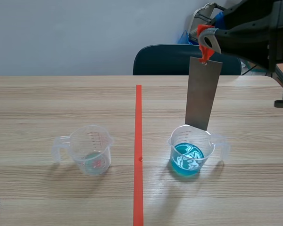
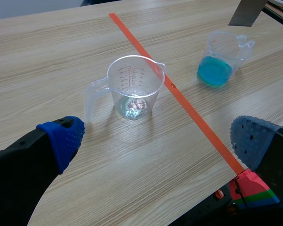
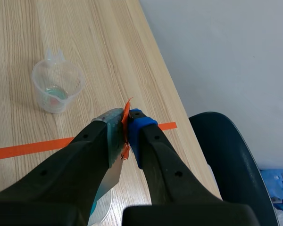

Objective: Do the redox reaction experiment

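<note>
Grey metal strip [image 1: 203, 92] hanging upright from the right jaws, pinched shut at its orange tag [image 1: 205, 44], lower edge just over the mouth of the cup of blue liquid [image 1: 193, 155] on the counter [image 1: 37, 103], seemingly not yet dipped. Wide apart and holding nothing, the left jaws low over the counter near the almost empty clear cup [image 1: 91, 149]. Step in hand, likely: dipping the strip. Best lowered straight and slowly through the middle of the mouth, kept off the wall to avoid tipping or sliding the light cup; firm hold on the tag to prevent swinging and splashing
</note>
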